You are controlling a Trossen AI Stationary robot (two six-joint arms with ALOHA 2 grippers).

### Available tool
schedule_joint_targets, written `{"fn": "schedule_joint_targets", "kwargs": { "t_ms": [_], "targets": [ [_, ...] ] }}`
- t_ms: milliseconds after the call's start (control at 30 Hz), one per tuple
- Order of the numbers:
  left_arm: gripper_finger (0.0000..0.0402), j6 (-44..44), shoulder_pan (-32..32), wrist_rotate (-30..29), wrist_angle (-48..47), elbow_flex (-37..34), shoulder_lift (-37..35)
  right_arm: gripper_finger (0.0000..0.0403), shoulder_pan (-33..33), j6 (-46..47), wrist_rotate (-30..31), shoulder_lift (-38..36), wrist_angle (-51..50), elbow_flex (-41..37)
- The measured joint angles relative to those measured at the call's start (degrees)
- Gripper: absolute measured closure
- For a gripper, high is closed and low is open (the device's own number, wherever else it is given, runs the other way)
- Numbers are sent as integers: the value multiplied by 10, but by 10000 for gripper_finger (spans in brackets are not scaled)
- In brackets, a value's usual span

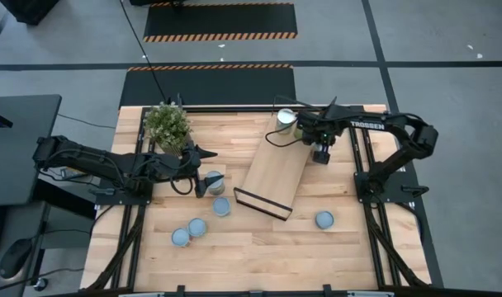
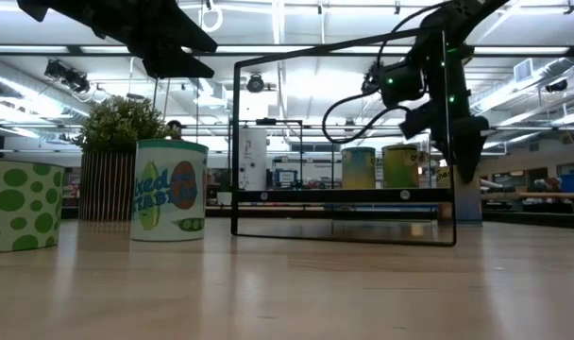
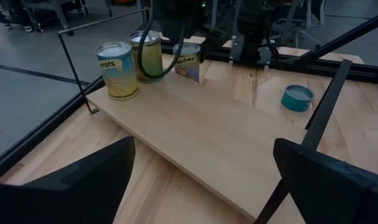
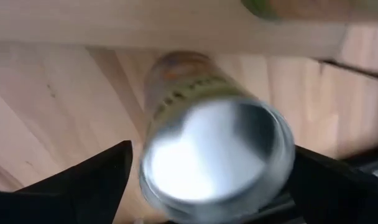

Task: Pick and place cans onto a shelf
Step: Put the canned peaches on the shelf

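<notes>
The light-wood shelf (image 1: 267,169) lies slantwise on the table's middle. Two cans (image 3: 117,70) (image 3: 145,56) stand upright at its far end. Another can (image 4: 217,158) stands on the table by the shelf's right side. My right gripper (image 4: 212,149) (image 1: 319,154) points down over this can, open. Its fingers stand on either side of the silvery top, and I see no touch. My left gripper (image 1: 206,155) (image 3: 204,180) is open and holds nothing. It hovers left of the shelf, above several loose cans (image 1: 214,180) (image 1: 220,206) (image 1: 197,227) on the table.
A potted green plant (image 1: 167,125) stands at the far left, next to my left arm. One flat teal-topped can (image 1: 324,219) (image 3: 297,97) sits alone at the near right. The shelf's thin black end frame (image 2: 344,142) rises upright. Bare tabletop lies along the near edge.
</notes>
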Motion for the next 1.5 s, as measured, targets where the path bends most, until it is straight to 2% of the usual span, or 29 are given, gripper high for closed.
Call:
{"fn": "schedule_joint_targets", "kwargs": {
  "t_ms": [133, 433, 867, 1200, 1367, 1500],
  "targets": [
    [13, 0, 0, 0, 0, 0, 0, 15, 0, -11, -7, 20, 8, 0],
    [13, -4, 0, 2, -1, 0, 0, 81, 4, -10, -14, 32, 17, -3],
    [13, -3, 0, 2, 6, 0, 0, 75, 60, 88, -4, -46, -55, 2],
    [13, -2, 0, 2, 13, 0, 0, 73, 118, 205, 4, -28, -120, 151],
    [13, -2, 0, 2, 13, 0, 0, 73, 150, 224, 4, 41, -152, 230],
    [13, -2, 0, 2, 13, 0, 0, 73, 164, 205, -5, 106, -154, 278]
  ]
}}
